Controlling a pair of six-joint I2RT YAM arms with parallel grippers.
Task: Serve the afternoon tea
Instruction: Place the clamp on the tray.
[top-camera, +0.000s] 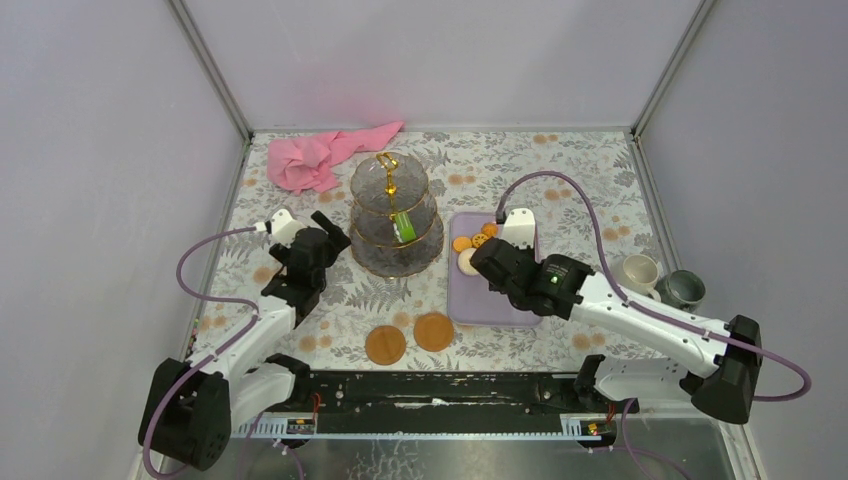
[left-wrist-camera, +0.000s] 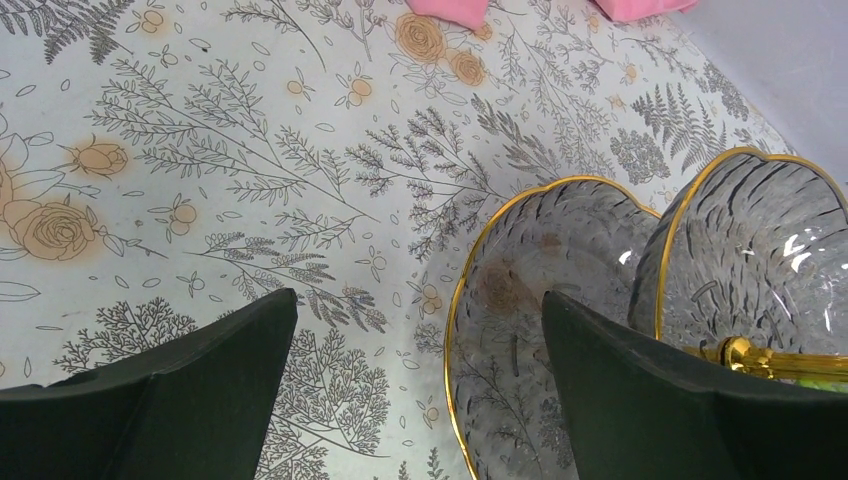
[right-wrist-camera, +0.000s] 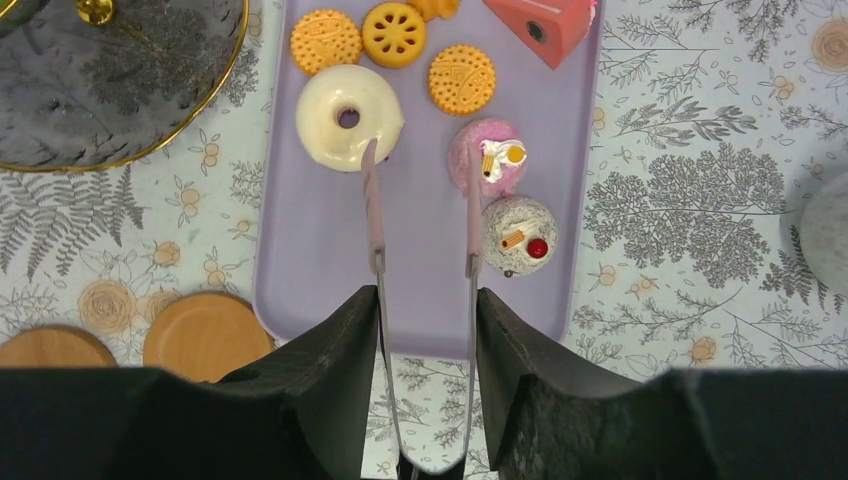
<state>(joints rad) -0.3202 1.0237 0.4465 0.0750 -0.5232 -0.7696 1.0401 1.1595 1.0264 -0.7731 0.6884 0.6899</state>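
The three-tier glass stand (top-camera: 396, 215) with a gold stem holds a green cake (top-camera: 403, 226) on its middle tier. My left gripper (top-camera: 325, 235) is open and empty just left of the stand; its jaws are clear of the bottom tier's gold rim (left-wrist-camera: 455, 330). My right gripper (right-wrist-camera: 425, 300) is shut on the pink tongs (right-wrist-camera: 372, 210) over the lilac tray (right-wrist-camera: 420, 290). The tongs' tips lie between a white doughnut (right-wrist-camera: 350, 115) and a pink cupcake (right-wrist-camera: 487, 160). Orange biscuits (right-wrist-camera: 461, 78) and a speckled cupcake (right-wrist-camera: 520, 232) are also on the tray. A cream mug (top-camera: 638, 272) and a grey-green mug (top-camera: 683, 290) stand at the right.
Two wooden coasters (top-camera: 385, 344) (top-camera: 434, 331) lie in front of the stand. A pink cloth (top-camera: 320, 155) lies at the back left. A pink cake slice (right-wrist-camera: 545, 22) sits at the tray's far end. Walls enclose the floral-patterned table.
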